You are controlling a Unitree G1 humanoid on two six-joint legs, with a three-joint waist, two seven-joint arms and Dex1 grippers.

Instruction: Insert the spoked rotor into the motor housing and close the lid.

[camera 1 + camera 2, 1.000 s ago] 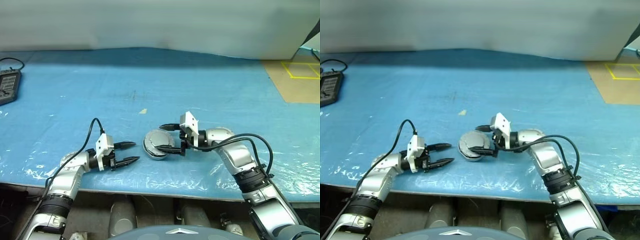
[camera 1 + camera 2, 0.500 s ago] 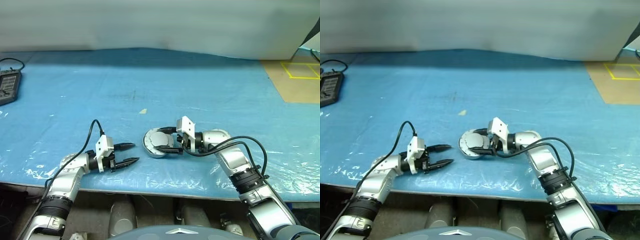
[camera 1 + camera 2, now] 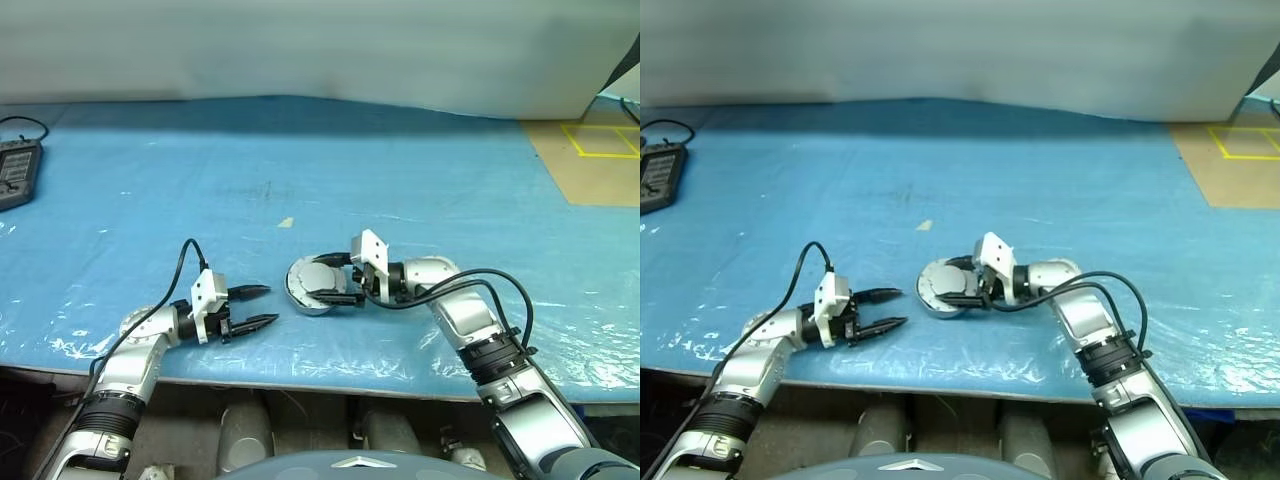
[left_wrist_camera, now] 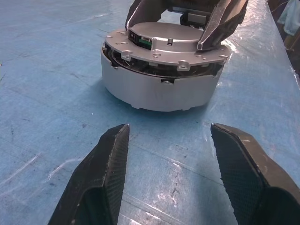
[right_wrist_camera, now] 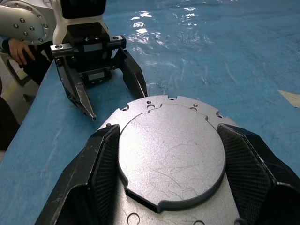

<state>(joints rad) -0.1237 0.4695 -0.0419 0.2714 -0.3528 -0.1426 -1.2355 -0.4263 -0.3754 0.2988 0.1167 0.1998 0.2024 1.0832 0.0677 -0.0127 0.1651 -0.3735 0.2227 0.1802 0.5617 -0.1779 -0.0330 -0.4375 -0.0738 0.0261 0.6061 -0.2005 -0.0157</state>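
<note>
The motor housing, a round silver puck, stands on the blue table near its front edge. The grey lid lies on top of it, slightly askew, with a dark gap along one side. My right gripper reaches in from the right, level, and is shut on the lid's raised round centre, one finger on each side. My left gripper hovers open just left of the housing, pointing at it, with nothing between its fingers. The spoked rotor is hidden.
A black device with a cable lies at the far left of the table. A small pale scrap lies behind the housing. A brown board with yellow tape lies at the far right. A person's hand shows beyond the table's edge.
My right gripper's fingers have closed from wide apart onto the lid, and the lid now lies flatter on the housing. The left gripper has kept still.
</note>
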